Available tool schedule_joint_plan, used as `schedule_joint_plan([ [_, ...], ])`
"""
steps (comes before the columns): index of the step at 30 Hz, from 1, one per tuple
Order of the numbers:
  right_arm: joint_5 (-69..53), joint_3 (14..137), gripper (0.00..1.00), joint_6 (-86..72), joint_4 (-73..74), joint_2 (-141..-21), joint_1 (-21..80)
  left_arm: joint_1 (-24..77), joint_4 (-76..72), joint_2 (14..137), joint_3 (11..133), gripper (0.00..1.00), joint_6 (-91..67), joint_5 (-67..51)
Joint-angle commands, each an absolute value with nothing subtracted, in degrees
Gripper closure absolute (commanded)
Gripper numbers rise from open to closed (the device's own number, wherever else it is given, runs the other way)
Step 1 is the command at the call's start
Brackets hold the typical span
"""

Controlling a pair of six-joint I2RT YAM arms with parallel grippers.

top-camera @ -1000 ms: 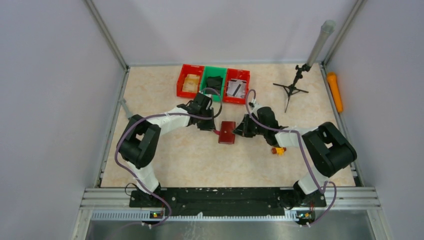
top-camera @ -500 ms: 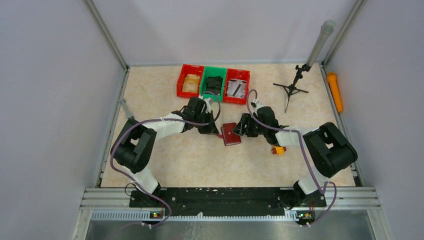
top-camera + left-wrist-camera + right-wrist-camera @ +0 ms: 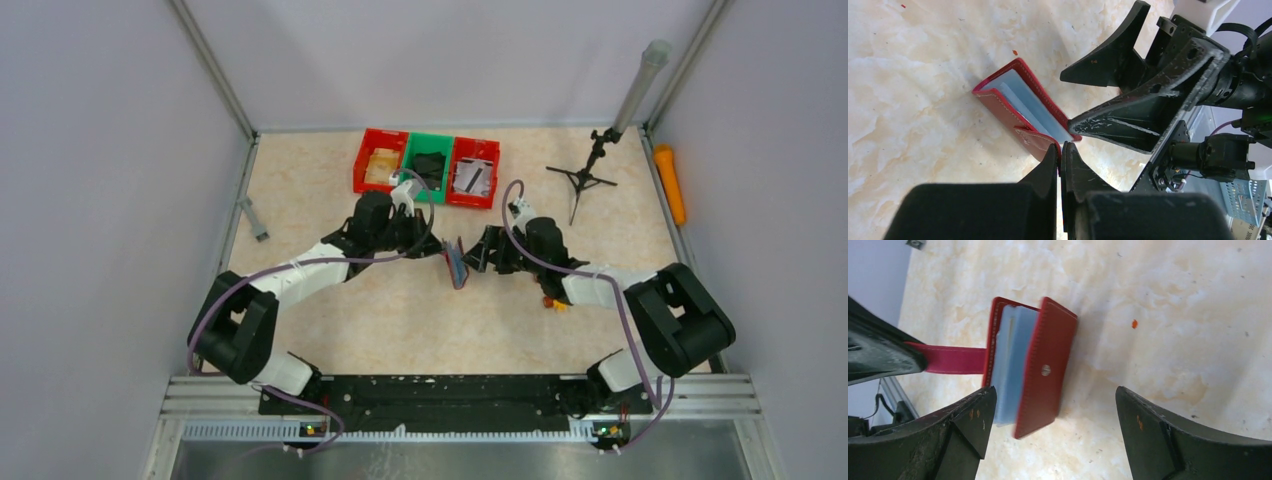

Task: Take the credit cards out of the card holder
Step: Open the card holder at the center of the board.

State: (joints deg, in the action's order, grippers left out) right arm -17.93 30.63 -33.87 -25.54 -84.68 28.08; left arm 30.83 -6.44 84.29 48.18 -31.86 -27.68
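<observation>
Table [image 3: 330,320]: beige marbled top, walled on the left, back and right. The widest bare stretch lies between the card holder and the arm bases; there is more bare top along the left side.

Both arms reach in to mid-table and meet at the holder, the left from the left and the right from the right.

Back edge: red bin [image 3: 385,132], green bin [image 3: 432,136] and second red bin [image 3: 478,141], touching in a row, near the left wrist. A tripod stand [image 3: 583,180] is at back right, well apart from the holder. An orange cylinder [image 3: 670,185] lies along the right wall.

Card holder [image 3: 457,266]: mid-table between the two grippers, held up in the air by its strap, one long edge down, covers partly spread, pale blue sleeves showing in the gap. Its lower edge is clear of the table.

Left gripper [image 3: 1060,150]: jaws pinched narrow on the holder's red strap [image 3: 955,359], which is pulled out straight.

Right gripper [image 3: 1055,390]: jaws spread wide, straddling the holder, one finger just beside the sleeve side and the other well off the cover, neither touching.

The clasp dot [image 3: 1046,370] faces the right wrist camera.

A grey tool [image 3: 252,218] is by the left wall. A small orange item [image 3: 553,301] sits under the right forearm.
</observation>
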Motion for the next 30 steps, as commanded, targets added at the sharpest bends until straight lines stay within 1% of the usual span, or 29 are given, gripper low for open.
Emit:
schedule_joint_plan([
  [1,-21.8,30.9,0.09,-33.1,-31.6,-83.5,28.3,30.7,-9.6,85.0,48.4,1.00,-32.1,-29.1],
  [5,-23.4,31.3,0.10,-33.6,-32.4,-84.9,28.3,30.7,-8.0,86.3,49.5,1.00,-31.8,-28.5],
  [10,-24.5,32.0,0.21,-33.5,-31.9,-86.2,28.3,30.7,-4.4,87.4,50.8,1.00,-31.2,-25.0],
  [13,-25.5,32.5,0.24,-33.4,-31.9,-87.0,28.4,30.7,-4.0,88.4,51.5,1.00,-31.2,-25.8],
  [15,-26.6,32.7,0.23,-33.3,-32.2,-87.3,28.5,30.7,-4.7,88.5,51.4,1.00,-31.3,-26.7],
  [21,-27.1,32.8,0.10,-33.0,-32.5,-87.9,29.2,30.8,-7.5,85.3,49.0,1.00,-31.3,-26.8],
  [30,-26.2,34.1,0.09,-32.0,-30.6,-88.7,30.2,30.7,-9.4,85.0,48.3,1.00,-31.7,-28.4],
])
